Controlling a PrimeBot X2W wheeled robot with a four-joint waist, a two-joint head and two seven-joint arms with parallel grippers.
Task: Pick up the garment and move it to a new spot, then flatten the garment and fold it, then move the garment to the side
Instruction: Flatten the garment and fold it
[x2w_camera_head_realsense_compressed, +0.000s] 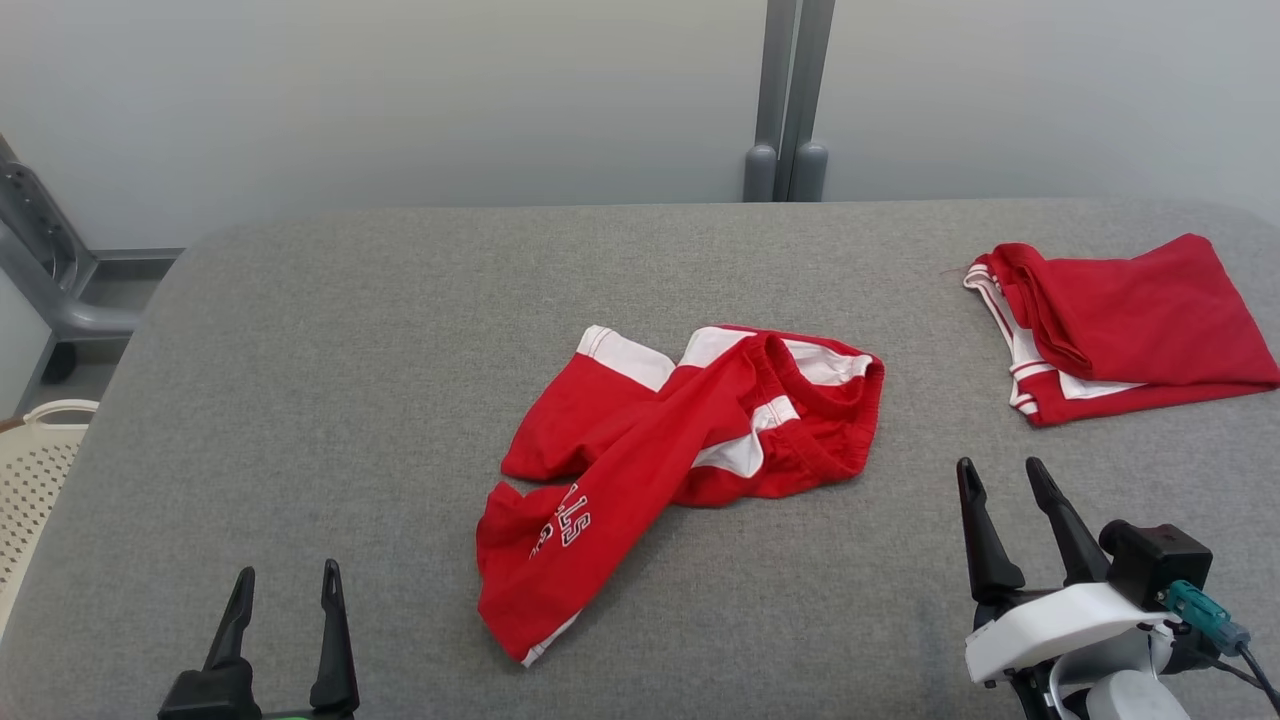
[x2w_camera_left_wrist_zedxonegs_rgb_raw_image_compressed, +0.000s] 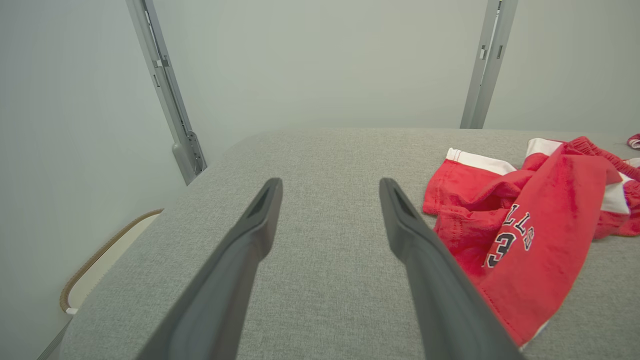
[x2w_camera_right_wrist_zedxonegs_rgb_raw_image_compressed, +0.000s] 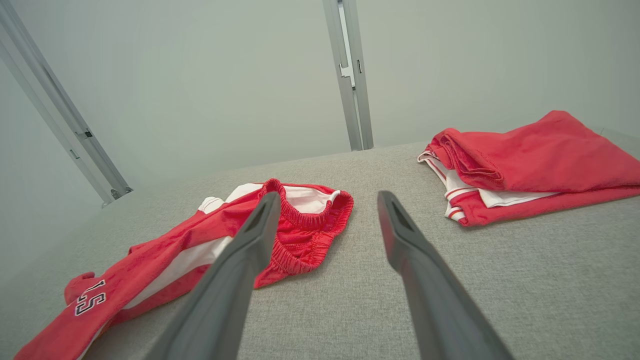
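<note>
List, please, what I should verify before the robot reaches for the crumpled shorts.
1. Left hand open, empty: ok.
2. Right hand open, empty: ok.
3. Red shorts lie free on the table, touching neither hand: ok.
4. Shorts flattened: not ok, crumpled and twisted.
5. Folded red garment lies apart from the shorts: ok.
6. Bare table left of the shorts for a new spot: ok.
</note>
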